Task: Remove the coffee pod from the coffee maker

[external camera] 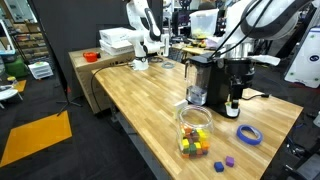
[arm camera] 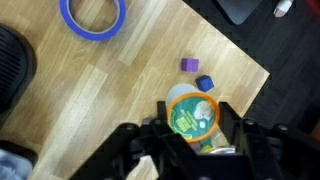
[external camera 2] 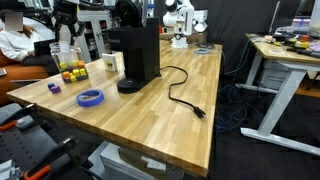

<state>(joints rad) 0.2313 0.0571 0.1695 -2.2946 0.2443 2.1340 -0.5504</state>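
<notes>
In the wrist view my gripper (arm camera: 193, 128) is shut on a coffee pod (arm camera: 192, 113) with an orange rim and a green printed lid, held above the wooden table. The tall black coffee maker (external camera: 207, 78) stands on the table in both exterior views (external camera 2: 135, 52), with its greyish tank part (external camera: 197, 95) on the left in the first. In an exterior view my gripper (external camera: 237, 88) hangs just beside the coffee maker. The machine's rounded black base (arm camera: 12, 68) shows at the left edge of the wrist view.
A blue tape ring (arm camera: 92, 15) (external camera: 249, 134) (external camera 2: 90, 98) lies on the table. A clear jar of coloured blocks (external camera: 195, 130) (external camera 2: 70, 66) stands near it. Loose purple (arm camera: 188, 65) and blue (arm camera: 205, 83) blocks lie near the table edge. A black power cord (external camera 2: 185, 96) trails across the table.
</notes>
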